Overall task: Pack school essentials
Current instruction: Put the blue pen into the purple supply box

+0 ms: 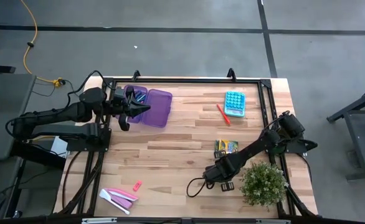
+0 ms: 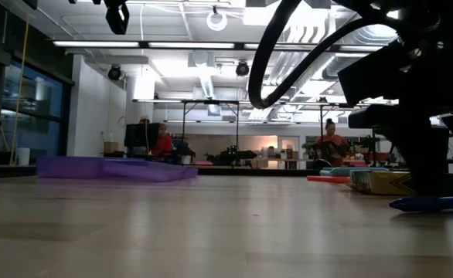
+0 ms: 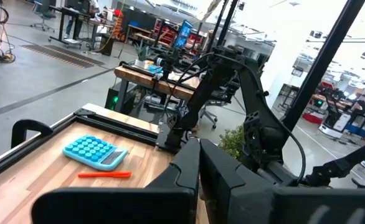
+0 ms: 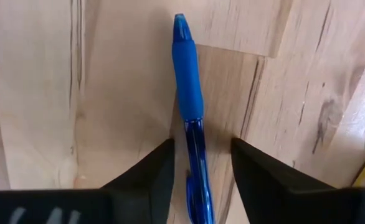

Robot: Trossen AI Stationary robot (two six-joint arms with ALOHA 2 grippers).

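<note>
1. Our right gripper is down at the bench near its front edge, just left of the small bushy plant; its fingers are spread, with the blue pen lying flat between them, and we cannot tell whether they touch it.
2. Our left gripper hovers over the purple tray at the bench's rear left; its fingers look pressed together on nothing.
3. The crayon box lies just behind the right gripper, the red pencil and the blue calculator farther back.
4. The pink marker and scissors and the small pink piece lie at the front left.
</note>
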